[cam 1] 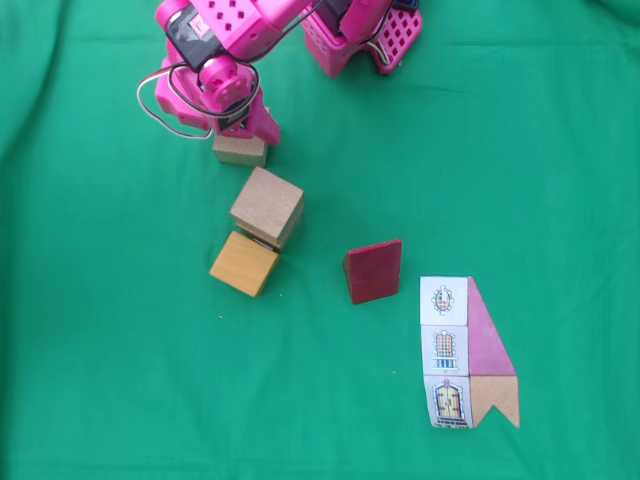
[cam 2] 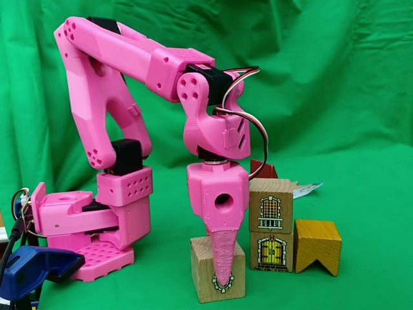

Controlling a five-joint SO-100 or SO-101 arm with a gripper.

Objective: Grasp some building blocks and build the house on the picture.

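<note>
Tool [cam 2: 224,284] clamped on pale block [cam 1: 240,151] upper left. Two stacked blocks [cam 1: 267,205] plus orange block [cam 1: 244,263] just below; red wedge [cam 1: 374,270] mid-frame, picture card [cam 1: 468,352] lower right on green worktop [cam 1: 120,380].

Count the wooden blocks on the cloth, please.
5: one pale cube under the gripper, two pale cubes stacked, an orange notched block beside them, and a red wedge apart.

place: hobby tabletop setup | evidence: green cloth [cam 2: 361,213] as table cover and backdrop, blue clamp [cam 2: 29,271]
</note>
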